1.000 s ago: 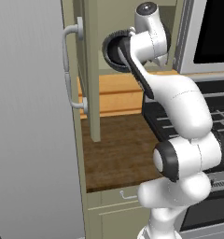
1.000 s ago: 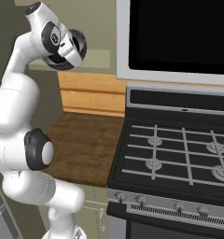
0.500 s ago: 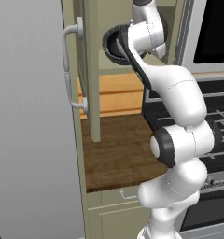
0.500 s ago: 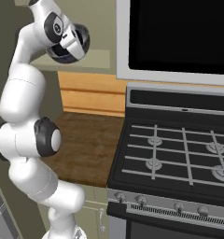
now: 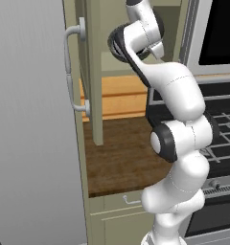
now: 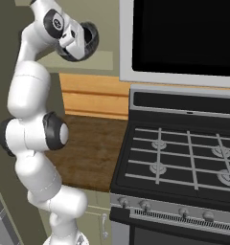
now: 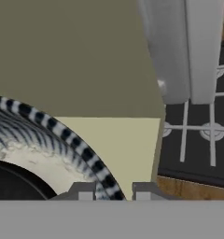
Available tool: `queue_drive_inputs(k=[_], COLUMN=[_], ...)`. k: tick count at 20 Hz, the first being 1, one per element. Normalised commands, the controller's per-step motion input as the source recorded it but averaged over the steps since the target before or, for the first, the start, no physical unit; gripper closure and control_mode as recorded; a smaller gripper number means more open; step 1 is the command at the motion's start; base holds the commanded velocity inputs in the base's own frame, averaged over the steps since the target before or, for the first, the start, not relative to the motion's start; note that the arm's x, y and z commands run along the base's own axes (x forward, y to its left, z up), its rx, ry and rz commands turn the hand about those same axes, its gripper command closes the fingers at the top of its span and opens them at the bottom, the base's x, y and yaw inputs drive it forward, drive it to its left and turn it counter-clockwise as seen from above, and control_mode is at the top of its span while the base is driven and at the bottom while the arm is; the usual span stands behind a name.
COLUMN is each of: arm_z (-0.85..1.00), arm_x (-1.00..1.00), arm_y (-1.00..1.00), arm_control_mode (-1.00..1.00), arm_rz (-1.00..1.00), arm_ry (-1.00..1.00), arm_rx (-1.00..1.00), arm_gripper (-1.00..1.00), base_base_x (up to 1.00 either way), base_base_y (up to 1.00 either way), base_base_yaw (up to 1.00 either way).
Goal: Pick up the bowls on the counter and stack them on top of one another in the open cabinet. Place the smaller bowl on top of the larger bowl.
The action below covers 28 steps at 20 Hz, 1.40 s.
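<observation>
The gripper holds the larger bowl by its rim over the plain beige shelf [image 7: 123, 149], the smaller bowl [image 7: 11, 184] inside it.

Bare counter [image 5: 121, 153] below the open cabinet [image 5: 94, 72], with open room between slab and shelf. Hemmed on the left by the tall narrow door standing outward with its white handle [image 5: 71, 72], on the right by the stove [image 6: 184, 158] and the dark-fronted unit above it. On the cabinet shelf [image 7: 128, 149], under the larger bowl [image 7: 53, 140], pale bare floor beside its rim.
</observation>
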Motion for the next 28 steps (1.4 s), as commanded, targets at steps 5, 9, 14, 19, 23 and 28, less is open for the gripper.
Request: queue_drive_inputs(k=[5, 9, 14, 19, 23, 28], arm_z=[-0.3, -0.09, -0.16, -0.13, -0.02, 0.0], arm_x=[0.08, 0.0, 0.0, 0.02, 0.0, 0.04], arm_y=[0.0, 0.0, 0.0, 0.0, 0.12, 0.11], arm_control_mode=[-1.0, -1.0, -1.0, -1.0, -1.0, -1.0], arm_rz=[-0.1, 0.0, 0.02, 0.08, 0.12, 0.1], arm_ry=[0.0, 0.0, 0.0, 0.0, -0.01, 0.0], arm_rx=[0.0, 0.01, 0.06, 0.03, 0.01, 0.0], arm_gripper=[1.0, 1.0, 1.0, 1.0, 1.0, 1.0], base_base_x=[0.0, 0.0, 0.0, 0.0, 0.0, 0.0], base_base_y=[0.0, 0.0, 0.0, 0.0, 0.0, 0.0], base_base_yaw=[0.0, 0.0, 0.0, 0.0, 0.0, 0.0])
